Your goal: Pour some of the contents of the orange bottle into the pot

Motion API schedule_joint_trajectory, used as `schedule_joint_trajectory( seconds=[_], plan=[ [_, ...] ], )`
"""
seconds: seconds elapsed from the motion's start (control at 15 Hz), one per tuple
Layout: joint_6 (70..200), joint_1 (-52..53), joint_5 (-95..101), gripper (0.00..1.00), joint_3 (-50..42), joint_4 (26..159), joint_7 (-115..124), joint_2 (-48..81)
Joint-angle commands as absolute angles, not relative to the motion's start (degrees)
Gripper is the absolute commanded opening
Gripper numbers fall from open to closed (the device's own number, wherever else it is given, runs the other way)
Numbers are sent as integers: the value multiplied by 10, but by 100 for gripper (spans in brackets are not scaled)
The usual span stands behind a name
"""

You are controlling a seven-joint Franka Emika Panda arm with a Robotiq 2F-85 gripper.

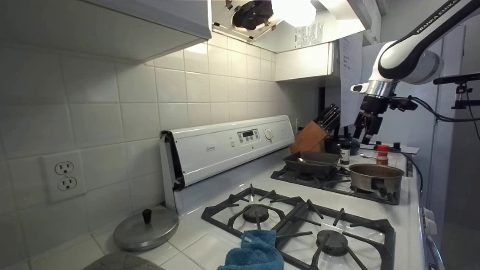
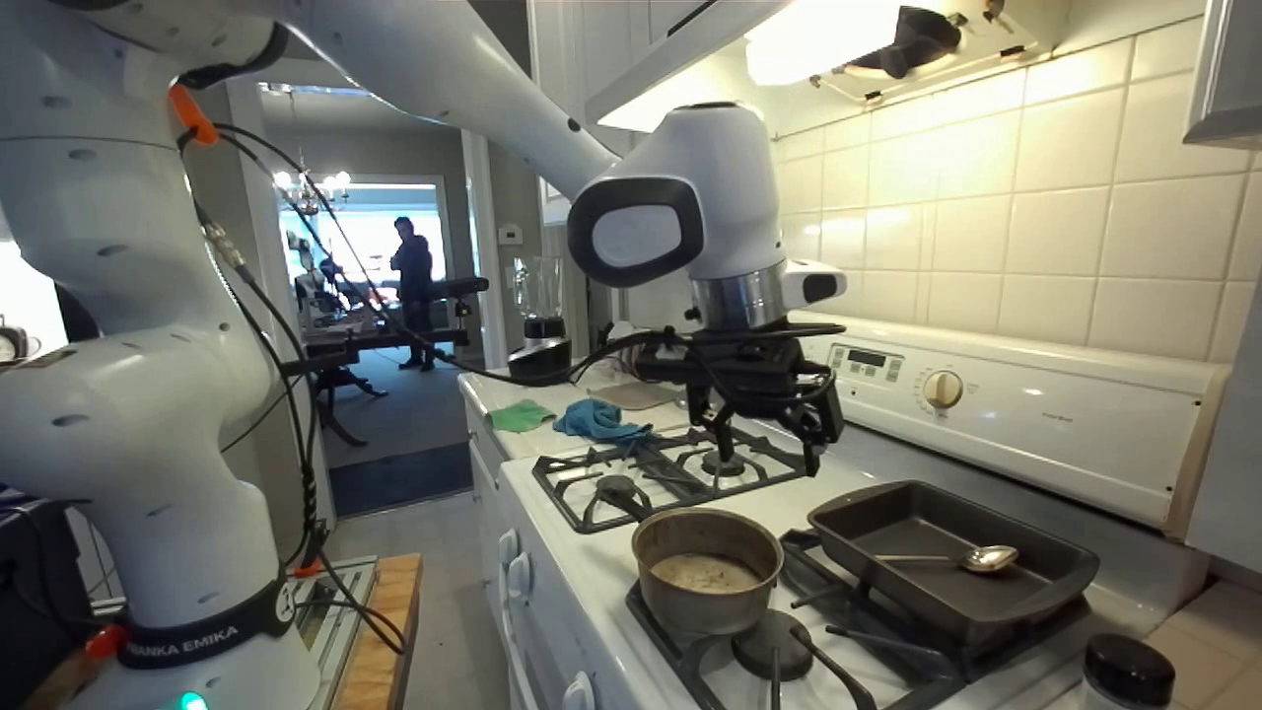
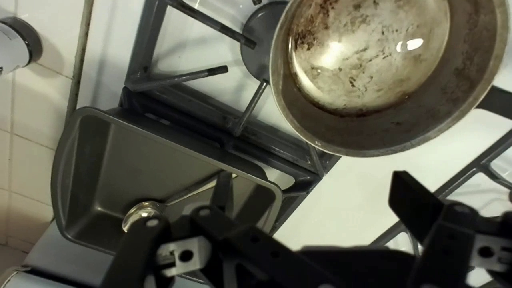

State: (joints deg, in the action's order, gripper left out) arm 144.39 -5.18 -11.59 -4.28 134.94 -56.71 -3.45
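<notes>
The orange bottle stands upright, apparently on the tabletop, beyond the pot as seen in an exterior view. Its red cap looks to be on; if that is sealed, tipping would likely release nothing, and if it is loose, too much could fall at once. Being slim, the bottle might topple if struck off-centre. The pot seems to hold liquid, to judge by the bright reflections, so a knock on its wall or handle could slop some over the stove. The tool hangs above, fingers spread wide with nothing between them, and has yet to take the bottle. A low path there could catch the pot's rim or the pan, whose spoon would probably slide if jolted.

From the angle that shows the bottle, its foot lies about level with the pot's rim, so just where it rests is hard to judge. How full it is cannot be told. The wrist view lacks it altogether, which could make lining up a grasp harder; there the pot runs off the top edge and a jar is cut at the left.
</notes>
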Motion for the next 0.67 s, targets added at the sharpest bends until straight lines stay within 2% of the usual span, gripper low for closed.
schedule_joint_trajectory(
  seconds=[0.0,0.6],
  plan=[
    [1465,-40,-67,100,-36,1371,-454,-51],
    [1465,-30,-75,100,-39,1354,-442,-35]
  ],
)
